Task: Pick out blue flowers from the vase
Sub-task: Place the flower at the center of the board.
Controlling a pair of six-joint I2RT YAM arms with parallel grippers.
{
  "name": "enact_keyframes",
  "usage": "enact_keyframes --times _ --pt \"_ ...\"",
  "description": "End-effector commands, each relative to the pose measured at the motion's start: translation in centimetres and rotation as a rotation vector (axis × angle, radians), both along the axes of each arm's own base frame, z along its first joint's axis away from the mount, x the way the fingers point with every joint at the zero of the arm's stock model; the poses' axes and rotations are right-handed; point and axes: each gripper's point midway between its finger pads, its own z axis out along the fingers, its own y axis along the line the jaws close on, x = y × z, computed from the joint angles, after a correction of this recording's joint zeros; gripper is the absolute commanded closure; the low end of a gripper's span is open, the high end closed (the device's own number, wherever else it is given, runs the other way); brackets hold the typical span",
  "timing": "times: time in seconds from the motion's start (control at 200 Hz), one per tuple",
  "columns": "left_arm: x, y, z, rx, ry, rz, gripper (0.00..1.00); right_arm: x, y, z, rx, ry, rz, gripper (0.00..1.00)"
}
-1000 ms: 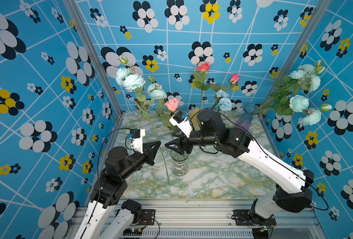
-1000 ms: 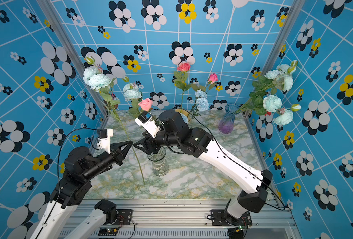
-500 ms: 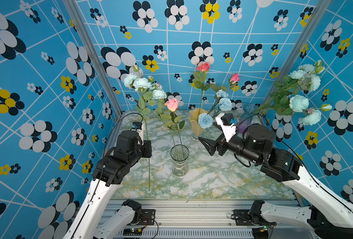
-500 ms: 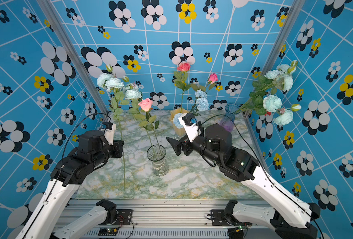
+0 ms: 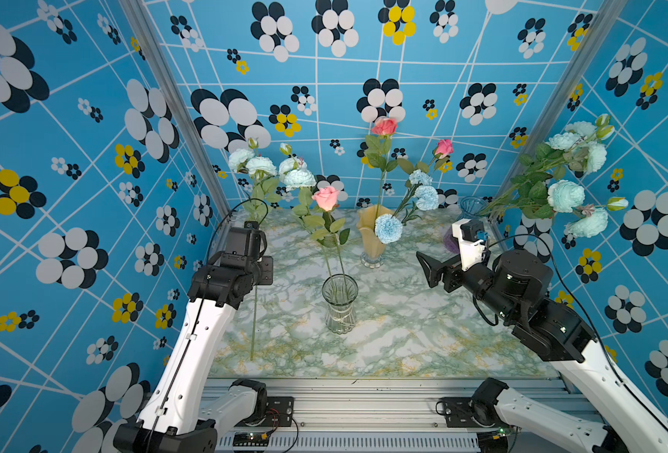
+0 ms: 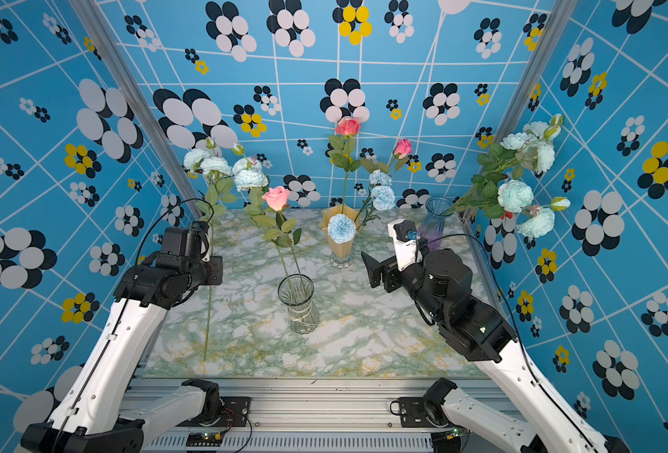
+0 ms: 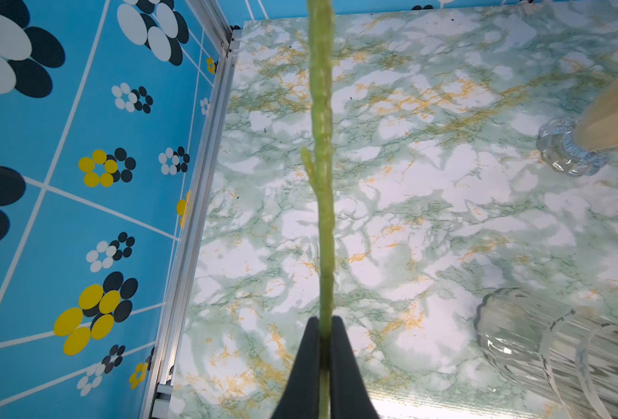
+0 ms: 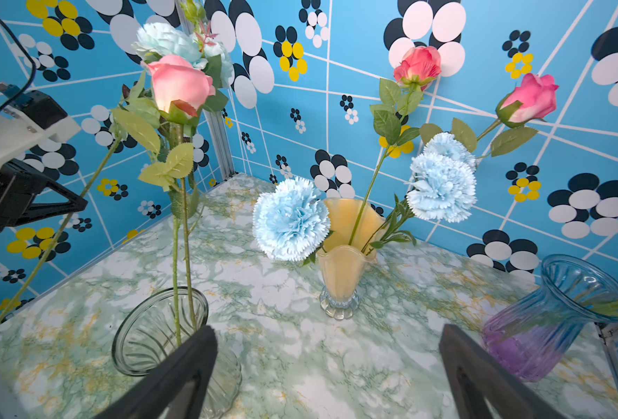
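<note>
My left gripper [image 7: 324, 324] is shut on the green stem [image 7: 322, 181] of a mint-blue peony spray. The spray stands upright at the left, with its blue flowers [image 5: 269, 169] high and its stem end [image 5: 252, 337] low over the table. A clear glass vase [image 5: 339, 304] in the middle holds a pink rose [image 5: 325, 198] and another mint-blue peony spray. To its right my right gripper [image 5: 430, 270] is open and empty, and the wrist view shows its fingers [image 8: 188, 362] wide apart beside that vase [image 8: 144, 337].
At the back, a yellow vase [image 5: 371, 240] holds blue carnations [image 5: 388, 228] and red roses [image 5: 384, 126]. A purple-blue vase [image 5: 470, 207] in the back right corner holds another peony spray [image 5: 564, 195]. Patterned walls close in three sides of the marble table [image 5: 403, 345].
My right gripper pulled back from the clear vase to the right and opened; a blue carnation now hangs at the yellow vase. My left arm carried the peony spray left and stood it upright.
</note>
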Motion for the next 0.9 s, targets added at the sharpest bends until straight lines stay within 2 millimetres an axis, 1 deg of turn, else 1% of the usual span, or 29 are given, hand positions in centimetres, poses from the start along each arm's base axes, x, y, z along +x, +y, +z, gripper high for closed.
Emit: enact_keyframes --times 0.0,0.1,0.24,0.335,0.45,0.62,0.749,0.814,0.894 --pt "0.5 1.0 0.9 0.034 -0.012 -0.011 1.0 0.2 -0.9 -0.5 -0.012 -0.013 -0.027 0.01" --pt "1.4 1.5 0.6 0.089 0.011 -0.021 1.0 0.7 -1.3 -1.2 -0.028 -0.002 -0.044 0.01" --pt "2.9 2.8 -0.7 0.19 0.076 -0.01 1.0 1.2 -1.8 -2.4 -0.047 0.021 -0.063 0.01" --pt "3.8 3.8 -1.8 0.21 0.112 0.0 1.0 1.5 -1.9 -3.1 -0.054 0.033 -0.065 0.01" --pt "5.0 5.0 -3.4 0.182 0.143 0.034 1.0 1.9 -2.3 -3.8 -0.057 0.045 -0.078 0.01" --pt "6.7 7.1 -7.6 0.205 0.235 0.079 1.0 2.7 -2.8 -4.8 -0.065 0.073 -0.096 0.01" --pt "8.0 7.8 -10.3 0.227 0.251 0.08 1.0 2.9 -3.0 -5.2 -0.062 0.084 -0.098 0.01" --pt "8.4 8.5 -12.2 0.275 0.277 0.075 1.0 2.9 -3.0 -5.2 -0.054 0.089 -0.092 0.01" --pt "8.3 9.7 -15.1 0.32 0.345 0.083 1.0 3.0 -2.8 -5.5 -0.052 0.099 -0.085 0.01"
